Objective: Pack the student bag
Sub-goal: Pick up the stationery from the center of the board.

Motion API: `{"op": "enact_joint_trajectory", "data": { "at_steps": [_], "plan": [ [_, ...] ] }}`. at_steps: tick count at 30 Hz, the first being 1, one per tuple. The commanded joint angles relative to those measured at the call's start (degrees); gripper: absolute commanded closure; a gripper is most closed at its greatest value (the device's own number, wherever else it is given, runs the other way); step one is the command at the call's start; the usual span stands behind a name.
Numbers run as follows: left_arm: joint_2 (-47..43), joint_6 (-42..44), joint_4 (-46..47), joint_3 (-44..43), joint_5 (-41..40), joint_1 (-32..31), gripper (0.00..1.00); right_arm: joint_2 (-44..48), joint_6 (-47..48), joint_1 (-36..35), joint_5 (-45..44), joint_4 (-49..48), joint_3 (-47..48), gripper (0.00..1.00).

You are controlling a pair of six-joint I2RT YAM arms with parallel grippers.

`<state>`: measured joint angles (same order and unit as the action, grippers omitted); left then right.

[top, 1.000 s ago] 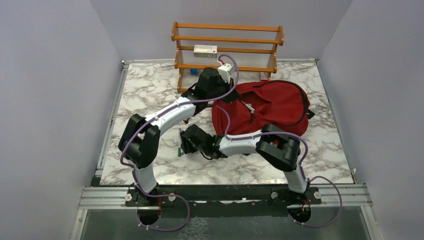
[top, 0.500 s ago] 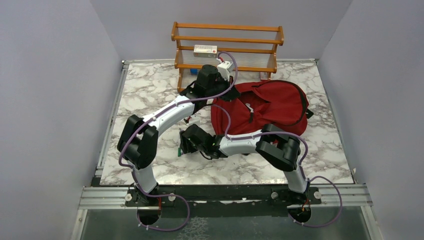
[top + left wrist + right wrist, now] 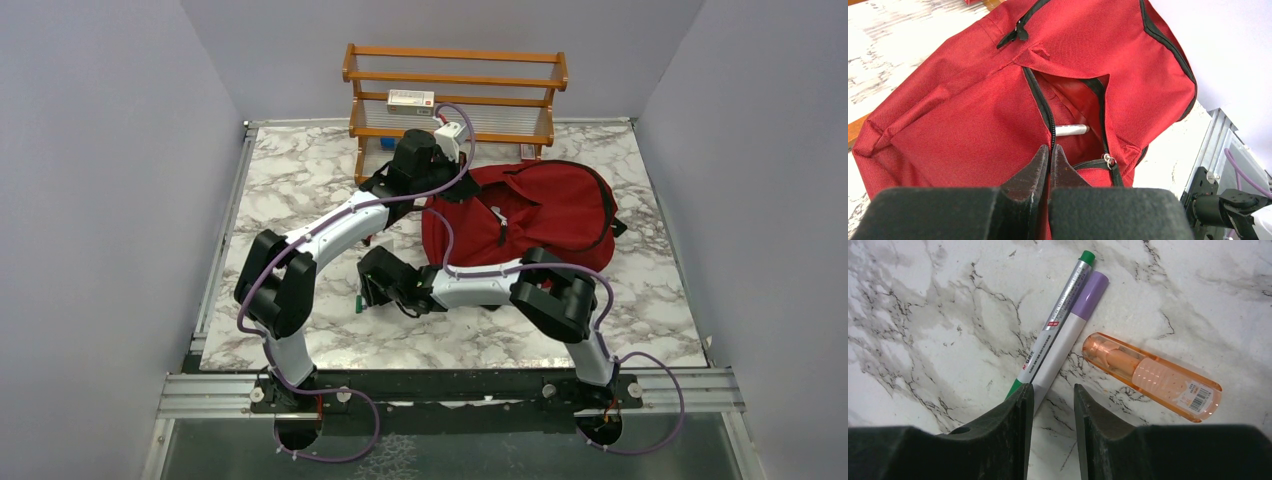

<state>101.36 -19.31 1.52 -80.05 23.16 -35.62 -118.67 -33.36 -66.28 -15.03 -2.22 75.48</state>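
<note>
The dark red student bag [image 3: 540, 208] lies at the back right of the marble table. In the left wrist view its front pocket [image 3: 1075, 107] gapes open with a silver pen [image 3: 1072, 130] inside. My left gripper [image 3: 1050, 148] is shut on the pocket's black zipper edge; in the top view it [image 3: 447, 192] is at the bag's left side. My right gripper [image 3: 1050, 390] is open and empty, low over a green-ended pen [image 3: 1058, 315], a purple-capped white pen [image 3: 1068, 330] and an orange translucent stick [image 3: 1153, 377]. Its left finger partly covers both pens' lower ends. In the top view it [image 3: 368, 290] is left of the bag.
A wooden rack [image 3: 455, 128] stands at the back with a white and red box [image 3: 411, 100] on its shelf and a blue thing [image 3: 388, 143] below. Grey walls close in the table on three sides. The metal rail [image 3: 450, 390] runs along the near edge.
My left wrist has barely moved, still holding the bag's edge. My right gripper has closed a little over the pens.
</note>
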Motion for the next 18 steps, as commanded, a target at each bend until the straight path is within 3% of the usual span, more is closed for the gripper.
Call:
{"op": "enact_joint_trajectory", "data": {
  "at_steps": [1, 9, 18],
  "plan": [
    [-3.2, -0.2, 2.6, -1.8, 1.0, 1.1, 1.0, -3.3, 3.5, 0.2, -4.9, 9.5, 1.0, 0.62],
    [-3.0, -0.5, 2.8, -1.5, 1.2, 1.3, 1.0, -5.6, 6.1, 0.2, -3.6, 11.4, 4.1, 0.55],
    [-3.3, -0.4, 2.9, -1.4, 1.2, 1.6, 1.0, -8.7, 7.2, 0.2, -2.5, 15.1, 8.3, 0.59]
  ]
}}
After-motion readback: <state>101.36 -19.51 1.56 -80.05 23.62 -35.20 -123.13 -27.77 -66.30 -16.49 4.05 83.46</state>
